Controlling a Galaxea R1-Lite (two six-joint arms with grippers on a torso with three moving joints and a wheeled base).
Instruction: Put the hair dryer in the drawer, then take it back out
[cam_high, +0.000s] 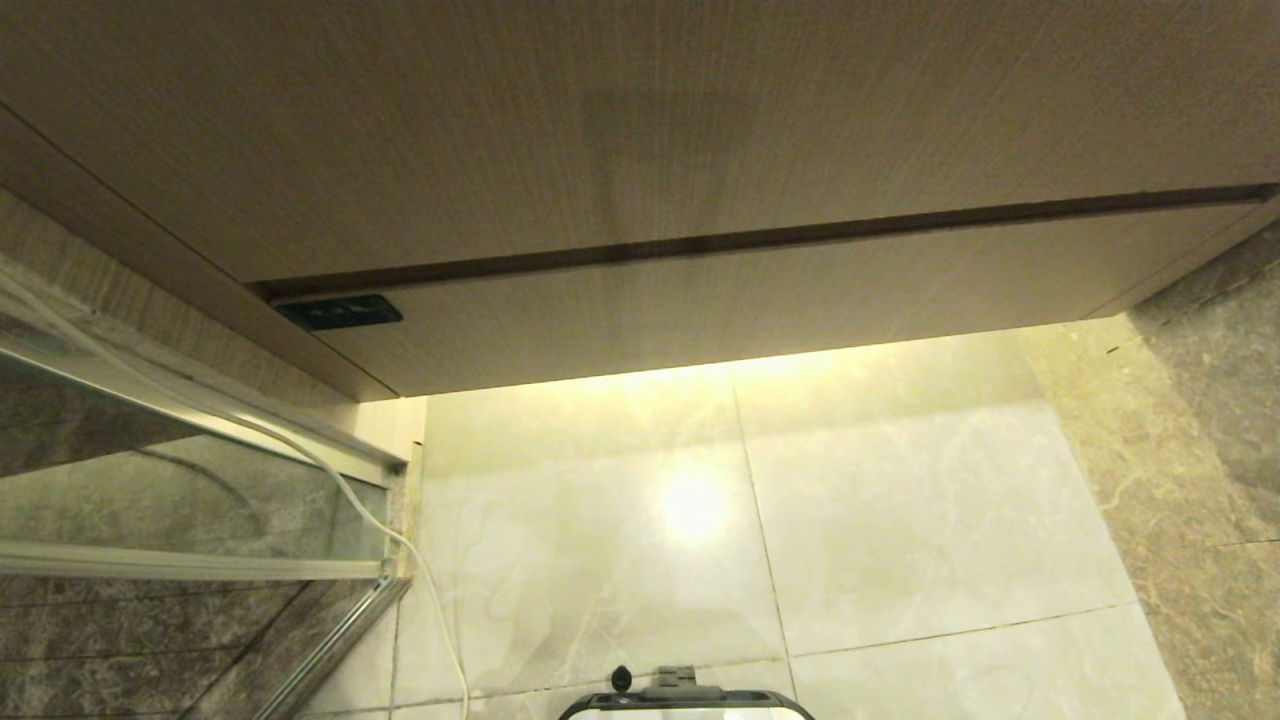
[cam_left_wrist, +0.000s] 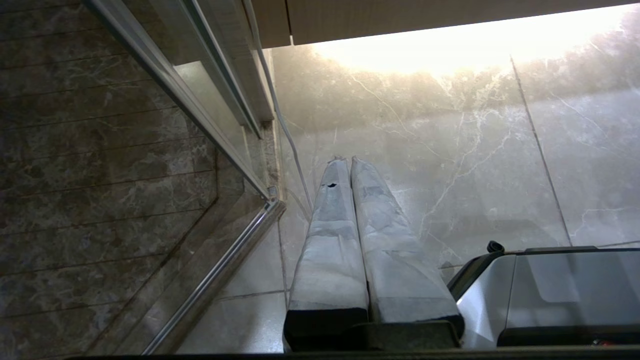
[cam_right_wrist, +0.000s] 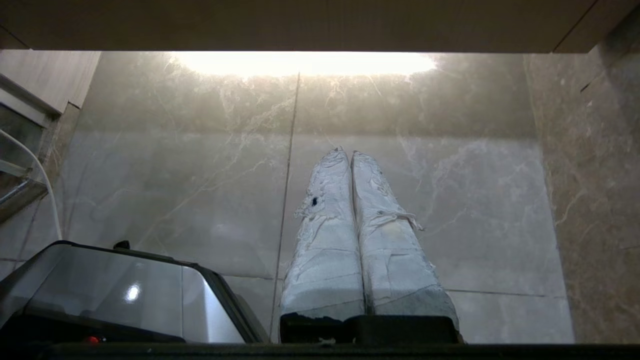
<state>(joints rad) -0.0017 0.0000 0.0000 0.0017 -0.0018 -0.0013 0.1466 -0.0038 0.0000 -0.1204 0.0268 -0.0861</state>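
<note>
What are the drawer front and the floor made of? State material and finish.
Drawer: looks like light-brown wood-grain laminate or veneer, matte; fine straight grain lines, no shine. Floor: seemingly polished marble-look tile; pale veining, grout lines and a bright light reflection.

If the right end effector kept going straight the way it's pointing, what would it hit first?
Most likely the pale marble floor tiles. The right end effector, shut and empty, points down at them with nothing between. The light-brown wood-grain cabinet sits beyond, though depth is hard to judge.

surface: pale marble floor tiles (cam_high: 900, 520) | on it: white cable (cam_high: 440, 620) (along glass edge)
</note>
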